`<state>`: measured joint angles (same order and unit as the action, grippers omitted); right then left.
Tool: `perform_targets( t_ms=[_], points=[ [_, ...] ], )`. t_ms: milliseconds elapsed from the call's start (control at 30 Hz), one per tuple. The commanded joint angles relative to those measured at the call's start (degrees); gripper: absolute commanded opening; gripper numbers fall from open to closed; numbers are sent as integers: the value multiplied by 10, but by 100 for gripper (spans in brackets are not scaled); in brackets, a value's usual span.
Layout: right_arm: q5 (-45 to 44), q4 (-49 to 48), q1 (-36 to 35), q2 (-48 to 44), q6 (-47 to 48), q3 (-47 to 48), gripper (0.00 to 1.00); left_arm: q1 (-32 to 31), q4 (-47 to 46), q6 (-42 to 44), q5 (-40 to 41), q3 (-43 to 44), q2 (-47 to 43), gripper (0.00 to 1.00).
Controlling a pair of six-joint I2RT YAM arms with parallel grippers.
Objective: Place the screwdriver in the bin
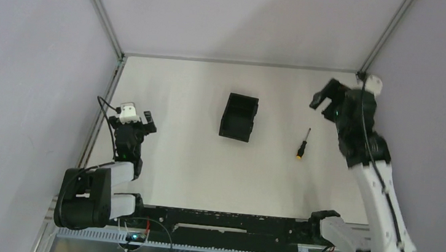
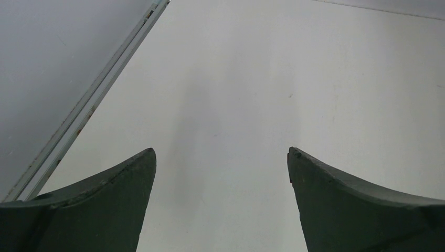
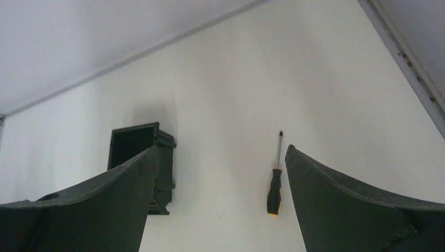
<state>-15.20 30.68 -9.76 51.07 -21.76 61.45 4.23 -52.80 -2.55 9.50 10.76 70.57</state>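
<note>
Screwdriver point(image 1: 303, 142) lies handle toward me, near my right tool point(image 1: 327, 98), the closer one, spread wide and empty.

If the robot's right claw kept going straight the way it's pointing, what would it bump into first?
Probably the bare white table, in the gap between the black plastic bin and the small black-handled, orange-tipped screwdriver. The screwdriver lies just beside the line of the open right gripper, though depth is unclear.
</note>
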Motion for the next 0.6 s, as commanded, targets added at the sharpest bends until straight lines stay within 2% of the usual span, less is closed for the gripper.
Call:
perform_targets(
  t_ms=[0,167,367,500,567],
  points=[
    [29,211,18,160,19,148,98,-5,-26,9,5,25,0,100],
    [128,220,67,292,33,163,95,-5,-26,9,5,25,1,100],
    [146,175,70,448,46,122,86,-5,-26,9,5,25,0,100],
    [139,131,71,505,42,79,82,-5,-26,9,6,25,0,100],
    [142,115,71,523,41,69,76,-4,-26,9,5,26,0,100]
  ],
)
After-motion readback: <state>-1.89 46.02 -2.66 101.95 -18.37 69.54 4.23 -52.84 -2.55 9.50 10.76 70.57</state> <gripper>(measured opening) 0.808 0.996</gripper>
